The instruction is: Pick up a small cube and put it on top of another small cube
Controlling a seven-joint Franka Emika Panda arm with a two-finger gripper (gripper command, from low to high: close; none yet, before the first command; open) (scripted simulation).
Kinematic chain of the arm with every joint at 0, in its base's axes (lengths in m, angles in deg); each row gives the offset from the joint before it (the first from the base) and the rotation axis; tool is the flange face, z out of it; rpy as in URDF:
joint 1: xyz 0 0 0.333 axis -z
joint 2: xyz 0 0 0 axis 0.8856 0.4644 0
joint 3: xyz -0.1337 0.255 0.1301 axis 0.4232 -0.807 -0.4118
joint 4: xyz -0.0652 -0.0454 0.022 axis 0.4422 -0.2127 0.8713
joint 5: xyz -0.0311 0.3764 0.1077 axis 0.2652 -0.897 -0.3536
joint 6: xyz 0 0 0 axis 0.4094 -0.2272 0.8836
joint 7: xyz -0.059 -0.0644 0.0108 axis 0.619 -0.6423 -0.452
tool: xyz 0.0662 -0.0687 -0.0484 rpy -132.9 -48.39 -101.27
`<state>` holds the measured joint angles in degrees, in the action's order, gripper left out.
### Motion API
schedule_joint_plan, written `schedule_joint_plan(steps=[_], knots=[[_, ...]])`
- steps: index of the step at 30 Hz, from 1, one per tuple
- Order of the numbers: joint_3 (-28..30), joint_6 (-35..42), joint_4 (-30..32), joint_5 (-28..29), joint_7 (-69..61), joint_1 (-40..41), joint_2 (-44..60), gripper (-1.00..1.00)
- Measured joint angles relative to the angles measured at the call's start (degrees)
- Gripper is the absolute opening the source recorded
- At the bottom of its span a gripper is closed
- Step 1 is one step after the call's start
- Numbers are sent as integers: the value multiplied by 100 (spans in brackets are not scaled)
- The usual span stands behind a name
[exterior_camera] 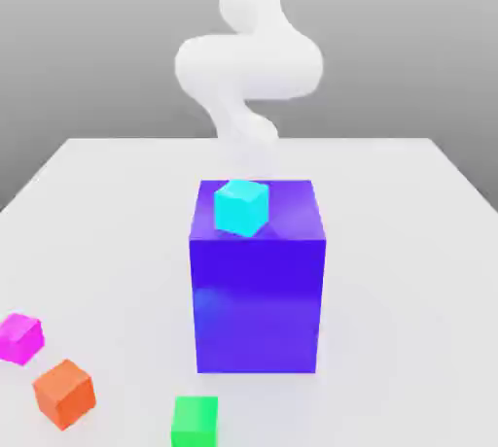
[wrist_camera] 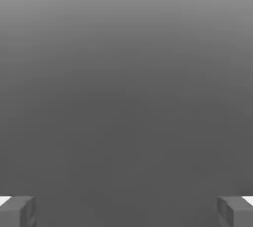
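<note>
The small magenta cube [exterior_camera: 20, 337] lies on the white table [exterior_camera: 409, 241] at the exterior view's near left. Close by it sit an orange cube [exterior_camera: 64, 393] and a green cube [exterior_camera: 195, 421]. A cyan cube [exterior_camera: 240, 206] of the same size rests on top of the big blue-purple block [exterior_camera: 258, 299] in the middle. My white arm [exterior_camera: 248, 66] rises behind that block, far from the magenta cube. In the hand view my gripper [wrist_camera: 126, 211] is open, its grey fingertips [wrist_camera: 17, 211] wide apart with nothing between them, facing plain grey background.
The tall blue-purple block stands between the arm and the three cubes near the table's front edge. The magenta cube sits close to the table's left edge in the exterior view. Bare table surface lies to the right of the block.
</note>
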<state>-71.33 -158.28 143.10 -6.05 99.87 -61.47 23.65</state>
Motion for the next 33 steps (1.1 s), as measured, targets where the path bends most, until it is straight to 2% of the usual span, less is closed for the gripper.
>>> schedule_joint_plan(steps=[9,17,25,33], knots=[[441,-198,118,-1323,2005,394,1502,0],[661,-398,229,-2100,4005,780,2779,0],[870,-739,378,-2464,6291,1207,3936,0],[1221,-1258,579,-2401,8861,1497,4886,0]])
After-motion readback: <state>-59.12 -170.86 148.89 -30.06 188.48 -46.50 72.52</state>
